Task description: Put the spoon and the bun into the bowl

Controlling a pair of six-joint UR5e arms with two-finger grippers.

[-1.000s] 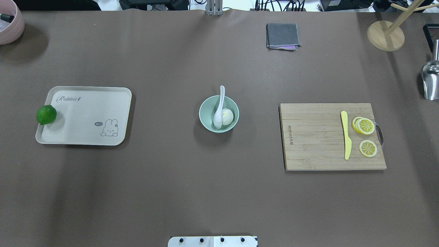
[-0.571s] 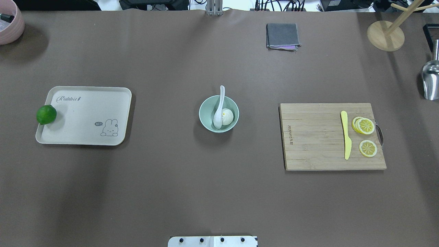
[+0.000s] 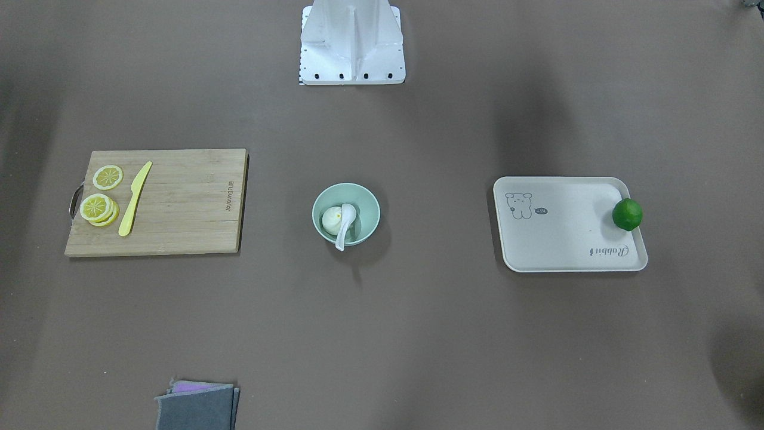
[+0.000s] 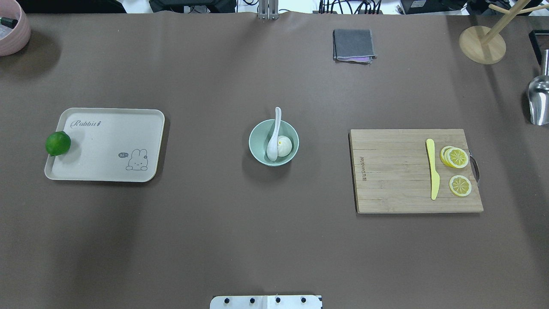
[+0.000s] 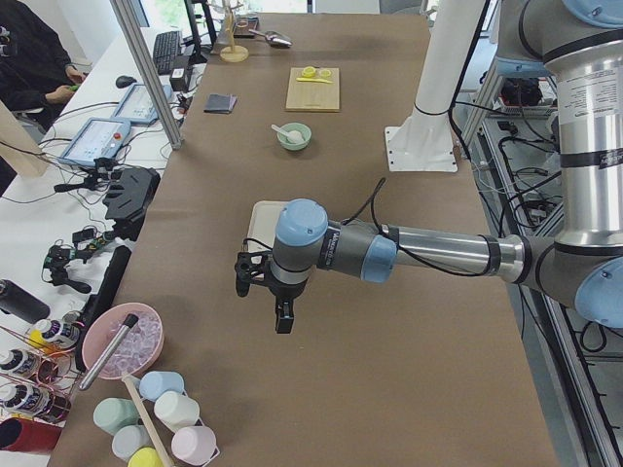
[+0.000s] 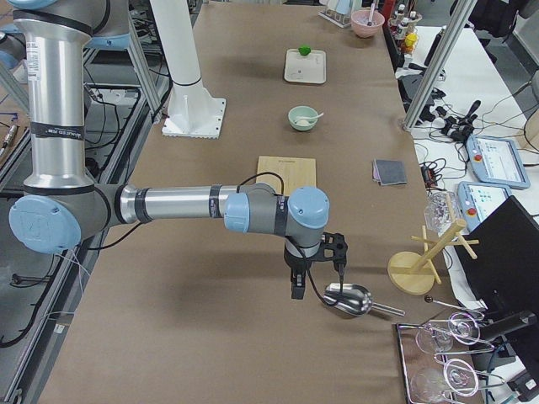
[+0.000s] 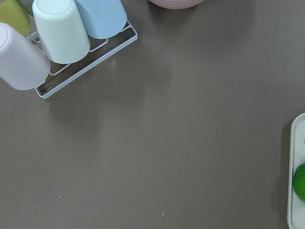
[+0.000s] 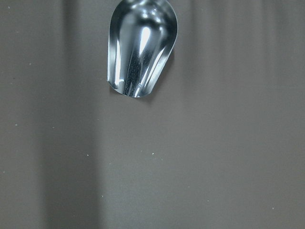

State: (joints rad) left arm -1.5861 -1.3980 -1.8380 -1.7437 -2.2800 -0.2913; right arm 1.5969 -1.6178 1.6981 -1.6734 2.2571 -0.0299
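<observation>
Nearest on my left-side feed is the left gripper (image 5: 265,300), hanging over the brown table (image 4: 214,236); its fingers are spread wide. Beyond it is the beige rectangular tray (image 4: 107,146), a green lime (image 4: 58,143) at its edge. Further along, the round pale mint-green bowl (image 4: 258,148) holds the glossy white soup spoon (image 4: 272,151), touching the white pleated bun (image 4: 285,146). Farthest is the right gripper (image 6: 318,276), above a shiny metal scoop (image 6: 347,299), and it is wide open too.
</observation>
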